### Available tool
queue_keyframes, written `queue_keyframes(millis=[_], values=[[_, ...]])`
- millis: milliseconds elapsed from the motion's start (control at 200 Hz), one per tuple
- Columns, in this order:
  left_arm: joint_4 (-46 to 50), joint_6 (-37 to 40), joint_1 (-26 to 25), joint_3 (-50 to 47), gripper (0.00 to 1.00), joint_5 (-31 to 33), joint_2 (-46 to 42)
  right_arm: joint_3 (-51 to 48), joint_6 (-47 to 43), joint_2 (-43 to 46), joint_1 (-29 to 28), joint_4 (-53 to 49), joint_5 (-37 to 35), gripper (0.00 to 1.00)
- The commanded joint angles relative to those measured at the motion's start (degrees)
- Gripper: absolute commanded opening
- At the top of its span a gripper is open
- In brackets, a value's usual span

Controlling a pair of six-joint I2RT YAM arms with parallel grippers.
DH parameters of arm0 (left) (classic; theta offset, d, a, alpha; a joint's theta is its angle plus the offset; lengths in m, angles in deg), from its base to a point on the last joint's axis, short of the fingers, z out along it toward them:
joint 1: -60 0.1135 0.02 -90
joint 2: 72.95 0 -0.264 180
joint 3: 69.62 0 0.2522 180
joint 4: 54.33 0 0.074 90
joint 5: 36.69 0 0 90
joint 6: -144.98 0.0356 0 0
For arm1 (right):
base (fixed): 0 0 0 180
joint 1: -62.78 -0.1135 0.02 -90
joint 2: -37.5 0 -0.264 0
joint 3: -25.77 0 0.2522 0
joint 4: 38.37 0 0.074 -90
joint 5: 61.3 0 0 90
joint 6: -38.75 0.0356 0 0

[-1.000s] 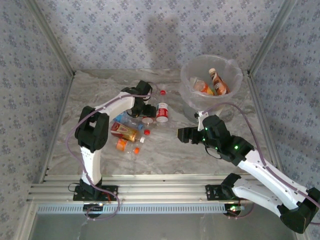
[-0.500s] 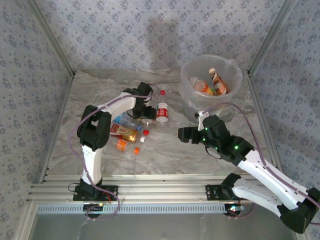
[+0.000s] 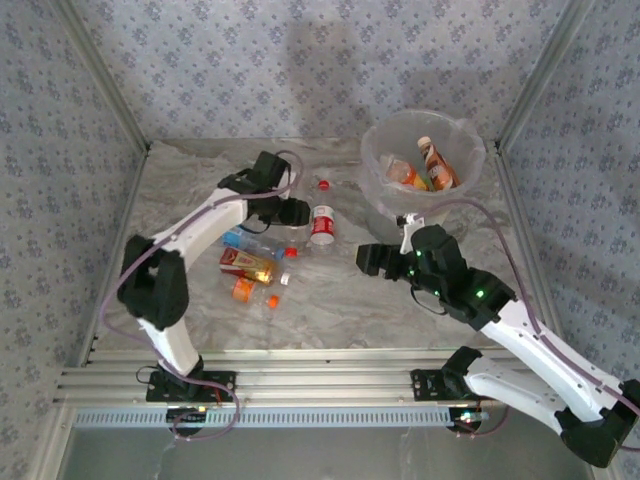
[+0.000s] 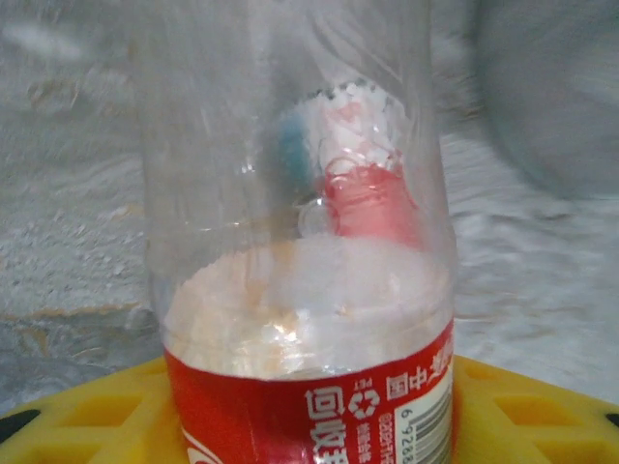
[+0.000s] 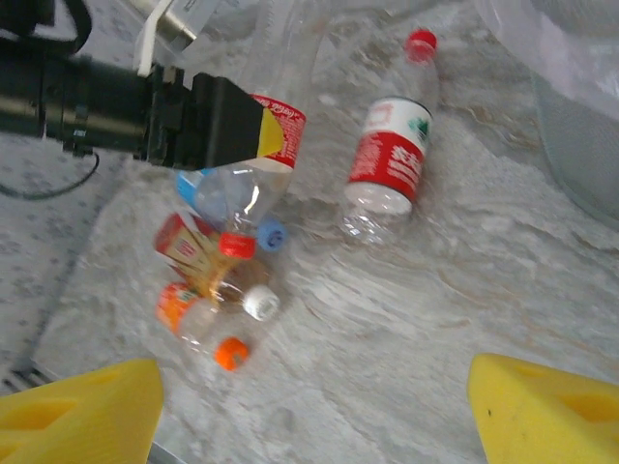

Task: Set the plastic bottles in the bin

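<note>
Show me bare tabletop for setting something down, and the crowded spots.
Bare table: the near edge, between the bottle pile and the right tool; also the far-left corner. Crowded: the pile, the lying bottle, the left tool gripping its held bottle, the bin.

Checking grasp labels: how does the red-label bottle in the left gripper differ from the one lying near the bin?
The gripped bottle is clamped in the left gripper; the lying bottle rests free on its side. Lying bottle is nearer the bin than the gripped bottle. Both clear, red-labelled.
</note>
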State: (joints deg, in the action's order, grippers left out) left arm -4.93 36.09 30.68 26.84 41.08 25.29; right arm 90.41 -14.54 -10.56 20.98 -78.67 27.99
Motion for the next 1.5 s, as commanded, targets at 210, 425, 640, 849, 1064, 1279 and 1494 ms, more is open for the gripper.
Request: queue_keyframes(millis=[210, 425, 640, 849, 1064, 1279, 1494], values=[[-12.75, 6.22, -2.24, -12.53, 0.56, -24.14, -17.67, 12.09, 4.09, -7.19, 6.54, 2.26, 12.74, 0.88], [-18.77, 7.10, -6.01, -18.50, 0.54, -29.99, -24.52, 16.49, 4.73, -12.50, 9.52, 5.28, 17.87, 0.93], [-22.61, 5.58, -10.55, -20.38, 0.54, -31.98, -26.34, 19.38, 4.62, -16.20, 10.07, 7.41, 21.15, 0.95], [-23.46, 5.17, -12.51, -19.98, 0.54, -32.50, -25.99, 19.95, 4.78, -17.45, 10.02, 8.52, 21.66, 0.89], [-22.73, 5.62, -13.19, -18.82, 0.54, -32.68, -25.25, 20.48, 3.84, -17.43, 10.11, 7.43, 20.49, 0.69], [-22.14, 5.62, -13.21, -17.28, 0.73, -31.89, -25.15, 21.56, 1.93, -16.48, 10.68, 4.90, 19.23, 0.57], [-22.09, 7.70, -13.14, -15.27, 1.00, -24.51, -28.79, 25.96, -1.14, -12.90, 14.58, -1.16, 17.26, 0.57]])
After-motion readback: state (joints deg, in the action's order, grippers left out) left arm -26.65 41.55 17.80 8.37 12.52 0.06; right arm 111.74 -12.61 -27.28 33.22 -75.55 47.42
